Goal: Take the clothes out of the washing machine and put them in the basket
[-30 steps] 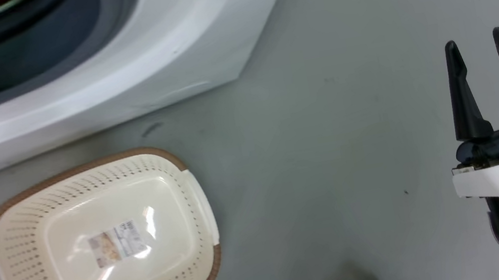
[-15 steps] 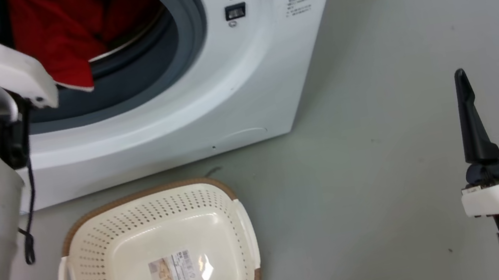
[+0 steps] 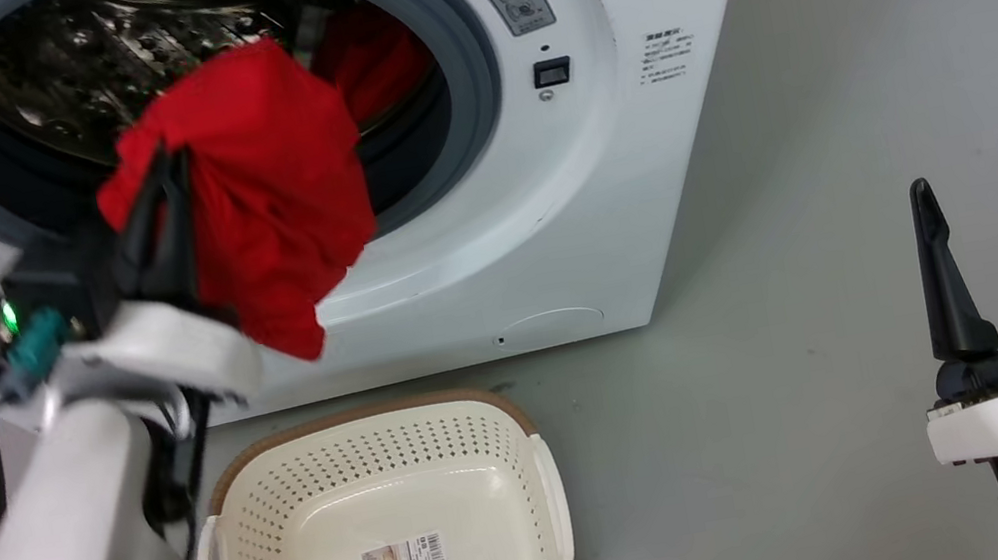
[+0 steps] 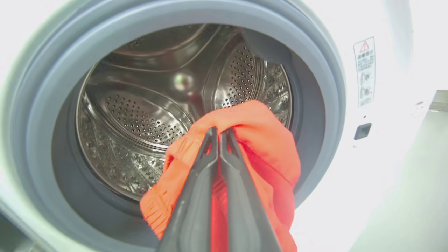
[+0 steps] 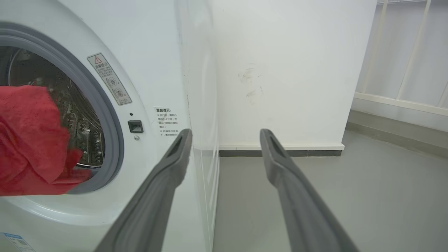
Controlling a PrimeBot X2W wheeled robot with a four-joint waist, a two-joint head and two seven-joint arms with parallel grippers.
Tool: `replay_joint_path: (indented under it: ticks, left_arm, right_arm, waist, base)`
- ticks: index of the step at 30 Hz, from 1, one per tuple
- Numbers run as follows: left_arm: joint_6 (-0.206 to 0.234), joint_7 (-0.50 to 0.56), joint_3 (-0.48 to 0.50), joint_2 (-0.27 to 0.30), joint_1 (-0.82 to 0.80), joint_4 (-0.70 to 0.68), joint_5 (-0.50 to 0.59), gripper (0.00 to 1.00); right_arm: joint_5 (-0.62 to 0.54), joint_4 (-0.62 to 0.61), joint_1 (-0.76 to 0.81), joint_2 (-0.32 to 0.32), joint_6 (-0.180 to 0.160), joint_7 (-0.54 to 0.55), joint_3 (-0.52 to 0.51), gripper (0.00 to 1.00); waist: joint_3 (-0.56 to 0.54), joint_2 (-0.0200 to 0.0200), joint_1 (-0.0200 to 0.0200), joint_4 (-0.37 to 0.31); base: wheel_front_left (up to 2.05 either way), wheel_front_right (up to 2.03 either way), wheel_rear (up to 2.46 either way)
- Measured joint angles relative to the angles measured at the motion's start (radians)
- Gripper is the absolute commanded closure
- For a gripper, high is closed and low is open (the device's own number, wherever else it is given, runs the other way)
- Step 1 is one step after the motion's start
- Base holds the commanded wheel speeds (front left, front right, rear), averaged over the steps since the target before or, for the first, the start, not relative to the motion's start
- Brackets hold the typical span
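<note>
Grey floor (image 3: 746,178) holds the basket (image 3: 359,413) at 6 o'clock. Left gripper (image 4: 218,130) pinches the clothes (image 3: 270,186) by one fold; they could slip.

The head camera looks down on the washing machine (image 3: 627,198); the left wrist camera faces its porthole (image 4: 316,91) closely; the right wrist camera sees this porthole from the right.

Red clothes (image 3: 261,188), white grey-rimmed washing machine (image 3: 663,171), cream perforated basket (image 3: 269,531) with brown rim

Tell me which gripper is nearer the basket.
Left. The left gripper, shut on the red garment, is above-left of the basket before the washing machine; the right gripper hangs open far to its right.
</note>
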Motion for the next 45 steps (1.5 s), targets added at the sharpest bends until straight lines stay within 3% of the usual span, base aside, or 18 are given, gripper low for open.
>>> replay_joint_path:
  ticks: [8, 19, 31, 39, 45]
  left_arm:
    - [0.012, 0.004, -0.041, -0.007, 0.208, -0.076, -0.02, 1.0]
    - [-0.025, 0.009, -0.105, -0.035, 0.278, 0.115, -0.025, 1.0]
    - [-0.091, 0.012, -0.169, -0.082, 0.079, 0.458, 0.036, 1.0]
    - [-0.088, 0.003, -0.217, -0.103, -0.053, 0.654, 0.118, 1.0]
    - [-0.089, 0.0, -0.183, -0.111, -0.127, 0.728, 0.104, 1.0]
  right_arm:
    - [-0.005, -0.015, 0.004, 0.0, 0.0, 0.0, -0.002, 0.0]
    - [-0.005, -0.029, -0.018, 0.0, 0.0, 0.0, 0.007, 0.0]
    - [-0.022, -0.085, -0.089, 0.0, 0.0, 0.0, 0.01, 0.0]
    - [-0.02, -0.117, -0.125, 0.0, 0.0, 0.0, 0.006, 0.0]
    - [-0.039, -0.146, -0.128, 0.0, 0.0, 0.0, 0.024, 0.0]
  waist:
    - [0.015, 0.0, 0.0001, 0.026]
    - [0.108, 0.0, 0.0001, 0.016]
    - [0.339, 0.0, 0.0004, -0.021]
    - [0.49, 0.0, 0.0005, -0.051]
    - [0.58, 0.0, 0.0005, -0.071]
  base:
    - [0.0, 0.0, 0.0]
    - [0.0, 0.0, 0.0]
    - [0.0, 0.0, 0.0]
    - [0.0, 0.0, 0.0]
    - [0.0, 0.0, 0.0]
